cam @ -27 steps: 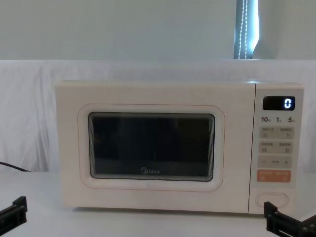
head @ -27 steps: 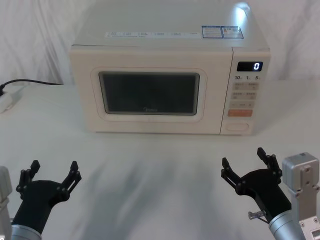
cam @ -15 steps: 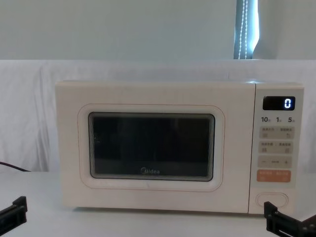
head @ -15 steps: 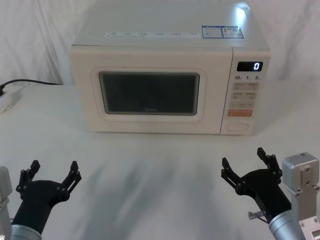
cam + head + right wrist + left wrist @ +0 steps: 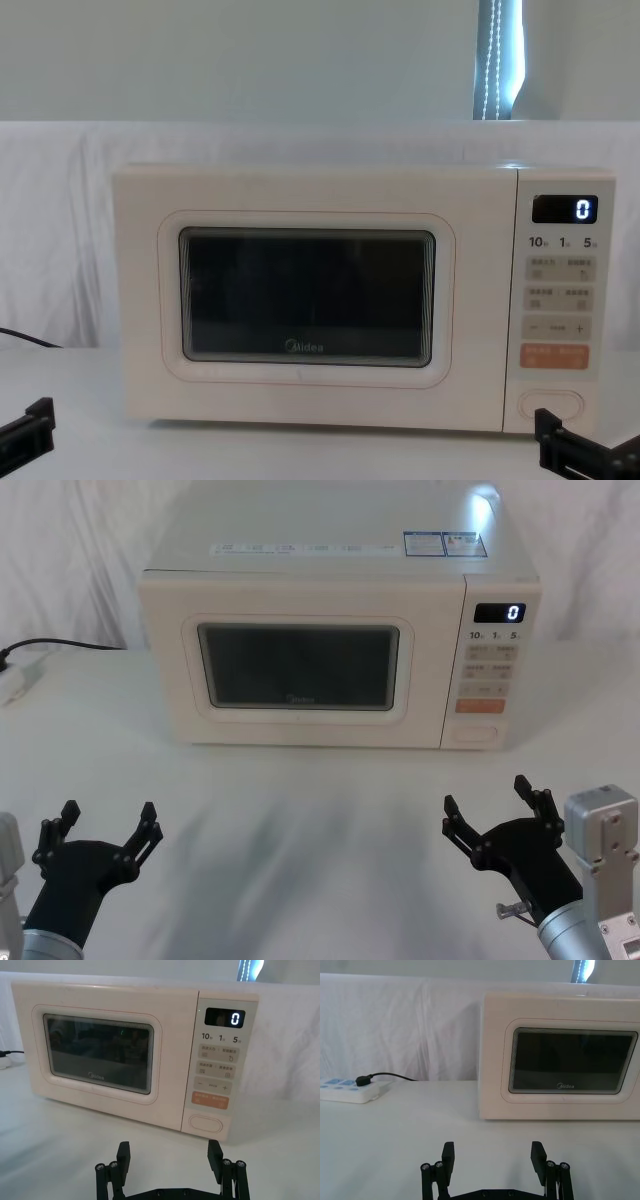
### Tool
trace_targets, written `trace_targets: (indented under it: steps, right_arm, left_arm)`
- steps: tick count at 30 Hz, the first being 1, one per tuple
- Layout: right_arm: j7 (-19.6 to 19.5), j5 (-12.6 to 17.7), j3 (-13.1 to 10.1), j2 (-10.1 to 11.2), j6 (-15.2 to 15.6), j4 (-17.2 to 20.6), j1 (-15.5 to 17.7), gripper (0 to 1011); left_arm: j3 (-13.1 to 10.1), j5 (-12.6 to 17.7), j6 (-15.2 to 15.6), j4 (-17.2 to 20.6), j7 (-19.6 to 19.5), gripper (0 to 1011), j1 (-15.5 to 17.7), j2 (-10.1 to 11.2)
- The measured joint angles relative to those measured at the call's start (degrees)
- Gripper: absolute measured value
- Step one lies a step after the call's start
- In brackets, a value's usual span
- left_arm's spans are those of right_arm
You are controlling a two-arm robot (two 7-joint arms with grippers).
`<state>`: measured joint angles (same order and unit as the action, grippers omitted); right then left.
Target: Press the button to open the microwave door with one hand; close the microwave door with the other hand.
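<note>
A cream microwave stands at the back of the white table, its door (image 5: 300, 675) (image 5: 310, 300) (image 5: 570, 1060) (image 5: 100, 1052) shut flush with the body. The wide pill-shaped button (image 5: 473, 733) (image 5: 550, 404) (image 5: 205, 1123) sits at the bottom of the control panel, under the orange key. My left gripper (image 5: 105, 830) (image 5: 492, 1155) hovers open near the table's front left, well short of the door. Open as well, my right gripper (image 5: 490, 802) (image 5: 169, 1152) hangs at the front right, roughly in line with the button but clearly apart from it.
A white power strip (image 5: 15, 680) (image 5: 347, 1091) with a black cable (image 5: 60, 643) lies at the table's left edge. The control panel shows a lit "0" display (image 5: 499, 612) (image 5: 225, 1017). Bare white tabletop (image 5: 300, 820) stretches between the grippers and the microwave.
</note>
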<state>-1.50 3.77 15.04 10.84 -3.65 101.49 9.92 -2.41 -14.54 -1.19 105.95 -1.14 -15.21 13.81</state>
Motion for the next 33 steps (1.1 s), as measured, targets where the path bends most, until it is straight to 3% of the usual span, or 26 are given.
trace_targets:
  steps: [16, 24, 33]
  right_arm:
    - [0.0, 0.0, 0.0, 0.0, 0.0, 0.0, 0.0, 1001]
    - [0.0, 0.0, 0.0, 0.0, 0.0, 0.0, 0.0, 848]
    - [0.0, 0.0, 0.0, 0.0, 0.0, 0.0, 0.0, 566]
  left_arm:
    - [0.0, 0.0, 0.0, 0.0, 0.0, 1001, 0.0, 0.0]
    - [0.0, 0.0, 0.0, 0.0, 0.0, 1001, 0.0, 0.0]
    - [0.0, 0.0, 0.0, 0.0, 0.0, 1001, 0.0, 0.0]
